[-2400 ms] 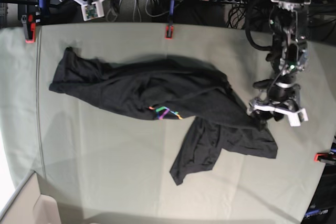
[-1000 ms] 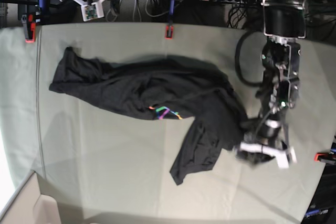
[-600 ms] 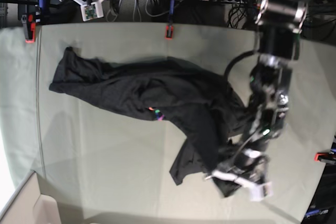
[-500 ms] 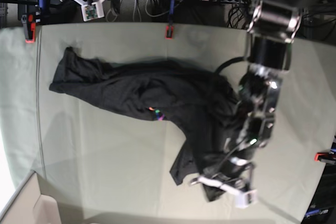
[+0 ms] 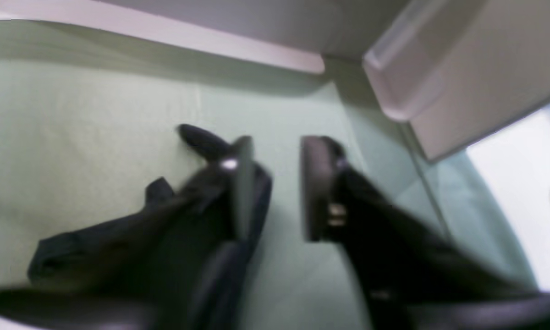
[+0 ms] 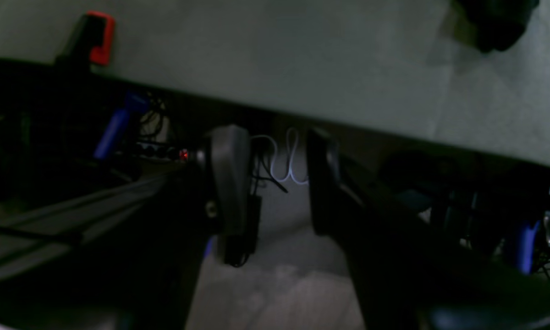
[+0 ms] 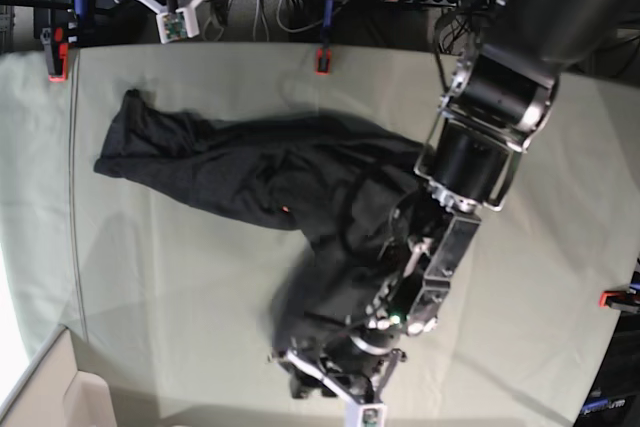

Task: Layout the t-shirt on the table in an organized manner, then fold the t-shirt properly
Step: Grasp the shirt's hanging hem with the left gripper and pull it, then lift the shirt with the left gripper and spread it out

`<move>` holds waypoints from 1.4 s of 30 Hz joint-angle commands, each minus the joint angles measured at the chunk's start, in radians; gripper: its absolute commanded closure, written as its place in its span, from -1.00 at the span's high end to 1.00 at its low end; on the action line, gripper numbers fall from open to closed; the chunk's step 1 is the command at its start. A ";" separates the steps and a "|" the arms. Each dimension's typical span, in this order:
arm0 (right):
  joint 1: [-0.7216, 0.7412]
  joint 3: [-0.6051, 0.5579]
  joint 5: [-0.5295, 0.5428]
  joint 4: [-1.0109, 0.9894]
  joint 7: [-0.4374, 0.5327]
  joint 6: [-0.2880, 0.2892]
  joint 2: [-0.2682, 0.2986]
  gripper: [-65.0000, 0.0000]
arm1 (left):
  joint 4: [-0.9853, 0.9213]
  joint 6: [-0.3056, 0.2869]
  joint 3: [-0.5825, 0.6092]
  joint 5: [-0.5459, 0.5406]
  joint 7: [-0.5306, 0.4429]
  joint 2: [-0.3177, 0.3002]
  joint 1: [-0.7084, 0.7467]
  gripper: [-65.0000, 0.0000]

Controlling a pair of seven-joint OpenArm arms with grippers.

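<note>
The left gripper [image 7: 335, 387] now stands low over the near edge of the table [image 7: 180, 307], having swept from the table's right side across and toward the camera within the last two seconds or so. It has dragged one end of the t-shirt [image 7: 250, 172] with it: the loose flap that lay spread toward the right edge is now pulled into a bunched dark mass beside the arm, near the front edge.

In the left wrist view the jaws stand apart with bare table cloth showing between them; dark fabric [image 5: 133, 238] lies just beside and under one finger [image 5: 243, 183], not pinched. The grip that was clamped a second ago is released, so the cloth has just been let go.

The right gripper [image 6: 275, 178] hangs parked beyond the far edge of the table, jaws parted on nothing, with cables behind it.

Judgement: the shirt remains crumpled, stretched diagonally from the far left toward the near centre, its coloured print almost hidden. The layout step is not finished; this pull relocates a hem or sleeve rather than flattening it. A fresh grasp on an edge appears necessary.
</note>
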 commanded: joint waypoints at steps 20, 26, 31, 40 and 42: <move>0.040 -0.001 0.003 0.013 0.014 0.004 0.009 -0.31 | 0.163 -0.009 -0.334 -0.003 -0.035 -0.208 0.429 0.39; 0.043 -0.001 0.003 0.013 0.014 0.004 0.009 -0.31 | 0.114 -0.009 -0.338 -0.009 -0.035 -0.207 0.426 0.36; 0.043 -0.001 0.002 0.013 0.014 0.004 0.009 -0.31 | 0.111 -0.009 -0.343 -0.009 -0.036 -0.207 0.432 0.10; 0.043 -0.001 0.002 0.011 0.014 0.004 0.009 -0.31 | -0.004 -0.009 -0.343 -0.009 -0.036 -0.164 0.409 0.01; 0.043 -0.001 0.000 0.011 0.014 0.004 0.009 -0.31 | -0.009 -0.009 -0.343 -0.009 -0.036 -0.156 0.408 -0.02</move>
